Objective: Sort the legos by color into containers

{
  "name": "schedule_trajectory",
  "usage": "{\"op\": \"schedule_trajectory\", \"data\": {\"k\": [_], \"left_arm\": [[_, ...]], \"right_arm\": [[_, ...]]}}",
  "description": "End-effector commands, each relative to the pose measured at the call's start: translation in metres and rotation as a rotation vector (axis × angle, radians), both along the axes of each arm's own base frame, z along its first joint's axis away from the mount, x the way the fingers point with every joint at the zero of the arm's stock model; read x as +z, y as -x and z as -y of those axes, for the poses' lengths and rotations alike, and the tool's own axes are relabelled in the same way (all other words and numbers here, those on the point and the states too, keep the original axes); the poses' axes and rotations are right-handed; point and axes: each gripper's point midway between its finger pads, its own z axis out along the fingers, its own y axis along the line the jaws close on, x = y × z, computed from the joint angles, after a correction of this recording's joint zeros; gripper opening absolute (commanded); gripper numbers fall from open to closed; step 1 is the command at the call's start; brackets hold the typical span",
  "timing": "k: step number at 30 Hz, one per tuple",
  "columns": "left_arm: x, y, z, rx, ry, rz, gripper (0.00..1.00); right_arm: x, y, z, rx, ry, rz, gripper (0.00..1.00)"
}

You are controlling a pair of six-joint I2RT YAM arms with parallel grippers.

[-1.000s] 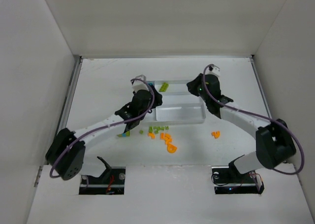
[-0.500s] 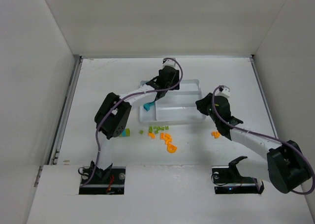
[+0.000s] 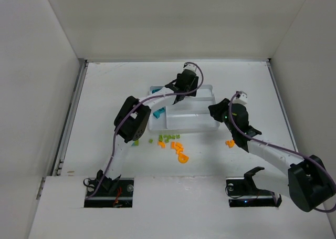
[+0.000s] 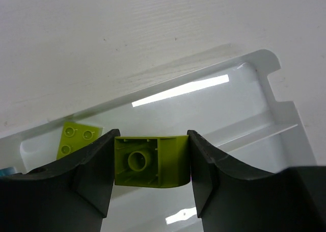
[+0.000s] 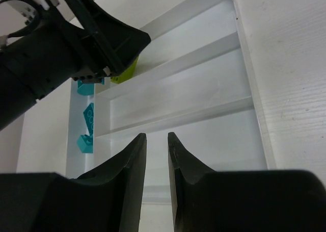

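- Right now my left gripper point(image 4: 151, 150) is clamped on a lime brick point(image 4: 147, 163). One finger presses each side, and the brick's hollow underside w/ its round tube faces the wrist cam.
- That brick hangs over the tray point(image 3: 207, 127), above the far long section. I can't tell whether it touches the floor there.
- A second lime brick point(image 4: 76, 138) lies flat in the same section, studs up, off to the left in the left wrist view.
- Teal bricks point(image 5: 87, 135) lie in the narrow crosswise section at the tray's left end, a few close together.
- My right gripper point(image 5: 156, 140) is nearly closed w/ only a slim gap between the fingers and nothing in it.
- It hovers by the tray's right end, pointing across the long sections toward my left gripper.
- Loose on the table just near-side of the tray are a cluster of orange bricks point(image 3: 179, 151) and some small lime pieces point(image 3: 167, 139) beside them.
- Two orange bricks sit apart to the right, close under my right arm.
- Another lime piece point(image 3: 135, 142) lies by my left arm, near the tray's near-left corner.
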Motion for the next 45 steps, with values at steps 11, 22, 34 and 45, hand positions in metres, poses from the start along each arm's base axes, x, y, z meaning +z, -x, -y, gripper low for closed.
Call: {"op": "schedule_trajectory", "data": {"k": [11,22,34,45], "left_arm": [[0.044,-0.006,-0.004,0.019,-0.002,0.082,0.71],[0.148,0.059,-0.091,0.132,0.211,0.2,0.36],[0.081,0.174,-0.25,0.51,0.404,0.052,0.33],[0.049,0.226,-0.324,0.771,0.449,-0.008,0.57]], "right_arm": [[0.017,-0.004,-0.008,0.026,-0.033,0.065,0.31],[0.03,0.02,-0.091,0.293,0.074,0.118,0.19],[0.005,0.146,-0.262,1.075,0.269,0.214,0.44],[-0.043,0.148,-0.319,1.352,0.528,0.204,0.74]]}}
